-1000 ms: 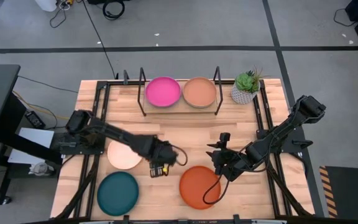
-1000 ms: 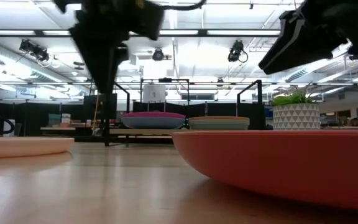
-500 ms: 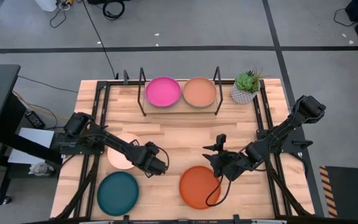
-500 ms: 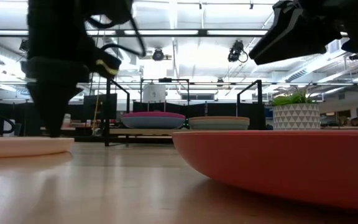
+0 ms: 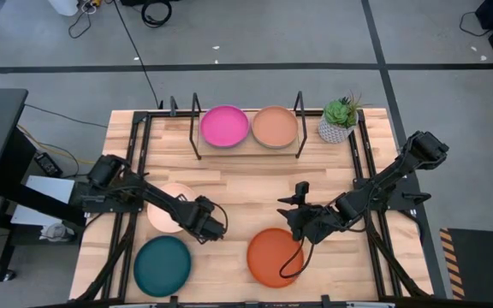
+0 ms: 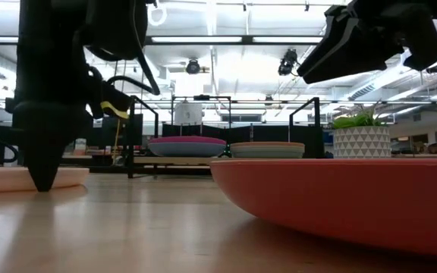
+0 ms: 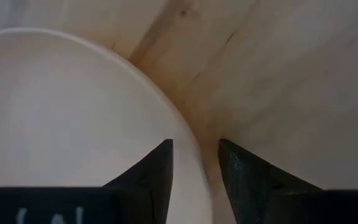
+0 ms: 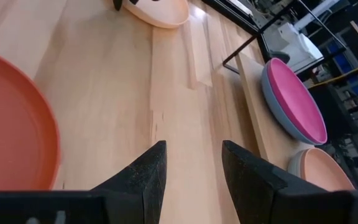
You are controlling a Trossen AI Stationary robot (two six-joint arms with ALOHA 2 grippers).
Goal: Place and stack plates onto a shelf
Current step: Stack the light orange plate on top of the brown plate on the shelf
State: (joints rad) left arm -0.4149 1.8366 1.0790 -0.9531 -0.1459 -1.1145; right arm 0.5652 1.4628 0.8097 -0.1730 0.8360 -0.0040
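Left gripper has dropped, parted fingers straddling the cream-peach plate's rim on the table. Right gripper, open and empty, holds still above the orange plate, partly hidden.

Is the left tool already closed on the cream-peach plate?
No. In the left wrist view the left tool is open, its two fingers straddling the rim of the cream-peach plate with a gap showing between them.

No text, label, brand or number can be read anywhere.
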